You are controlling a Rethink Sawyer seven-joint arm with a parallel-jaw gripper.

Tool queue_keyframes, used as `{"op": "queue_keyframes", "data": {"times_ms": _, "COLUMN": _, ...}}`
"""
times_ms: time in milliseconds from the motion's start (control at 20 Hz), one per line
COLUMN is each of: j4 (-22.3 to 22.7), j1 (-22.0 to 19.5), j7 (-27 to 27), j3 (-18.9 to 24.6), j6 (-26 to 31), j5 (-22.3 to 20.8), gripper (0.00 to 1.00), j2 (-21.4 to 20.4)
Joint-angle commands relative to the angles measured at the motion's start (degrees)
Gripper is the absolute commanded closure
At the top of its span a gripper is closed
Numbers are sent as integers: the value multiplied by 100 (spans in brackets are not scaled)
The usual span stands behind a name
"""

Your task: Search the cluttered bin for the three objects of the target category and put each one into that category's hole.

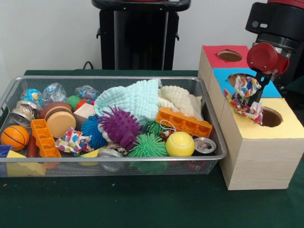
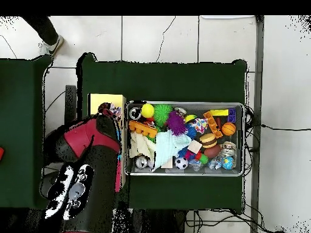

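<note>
While the gripper (image 1: 254, 97) hangs over the wooden sorting box (image 1: 256, 156), it is clenched on a crumpled multicoloured patterned cloth (image 1: 244, 97), held between the blue-topped hole (image 1: 237, 78) and the yellow-topped hole (image 1: 270, 117), closer to the yellow rim. The cloth is not yet released; its lower end dangles just beside the yellow hole. Judgement: one target item is mid-delivery, not deposited. A second cloth of the same pattern (image 1: 73, 141) lies in the wire mesh bin (image 1: 114, 164), beside the orange plastic brick (image 1: 43, 137), so at least that one is likely left to fetch. Whether anything already sits inside a hole cannot be told. The red-topped hole (image 1: 230, 55) shows nothing. The overhead view confirms the arm sits over the box, left of the bin there.
</note>
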Motion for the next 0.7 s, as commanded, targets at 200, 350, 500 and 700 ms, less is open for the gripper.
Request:
{"op": "queue_keyframes", "data": {"times_ms": 200, "j4": -129, "j1": 312, "j7": 2013, "j3": -57, "j6": -127, "j5": 550, "gripper": 100, "j2": 744}}
{"op": "queue_keyframes", "data": {"times_ms": 350, "j4": -195, "j1": 412, "j7": 2103, "j3": -174, "j6": -69, "j5": 673, "gripper": 100, "j2": 809}}
{"op": "queue_keyframes", "data": {"times_ms": 500, "j4": -305, "j1": 523, "j7": 2195, "j3": -269, "j6": 7, "j5": 801, "gripper": 100, "j2": 914}}
{"op": "queue_keyframes", "data": {"times_ms": 700, "j4": -436, "j1": 683, "j7": 2502, "j3": -306, "j6": -59, "j5": 1070, "gripper": 100, "j2": 1120}}
